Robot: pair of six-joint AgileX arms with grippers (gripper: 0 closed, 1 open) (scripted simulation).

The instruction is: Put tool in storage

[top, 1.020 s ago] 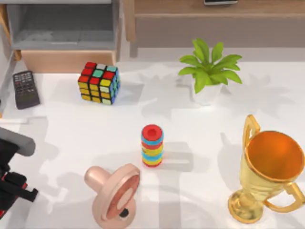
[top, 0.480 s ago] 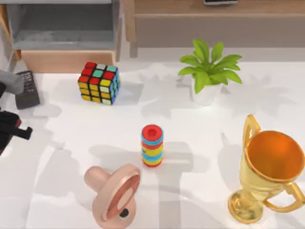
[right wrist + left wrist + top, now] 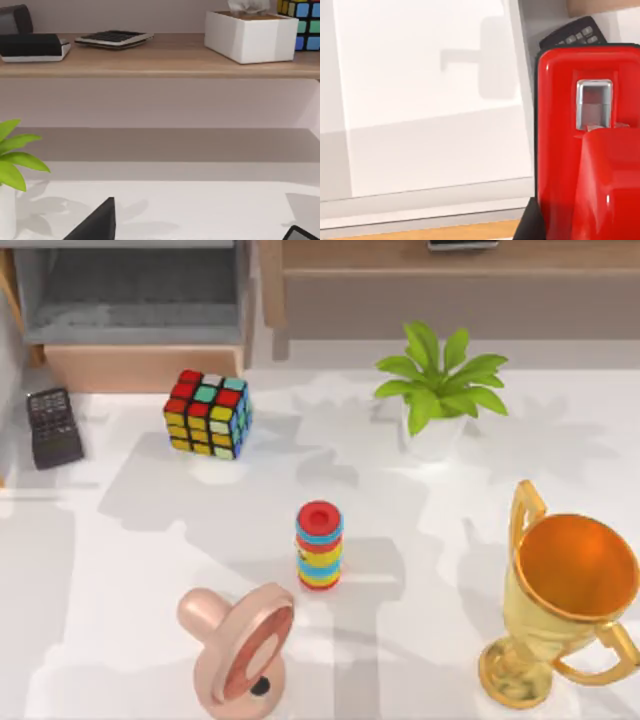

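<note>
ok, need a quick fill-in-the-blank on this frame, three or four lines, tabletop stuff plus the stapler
1. The drawer at the table's far left stands ____.
2. The black remote lies to the ____ of the puzzle cube in the top view.
3. The stapler in the left wrist view is coloured ____.
4. The ring stack stands between the cube and the gold ____.

Missing words: open; left; red; trophy

glossy red plastic stapler [image 3: 560, 140]; matt wooden drawer [image 3: 140, 367] front.
</note>
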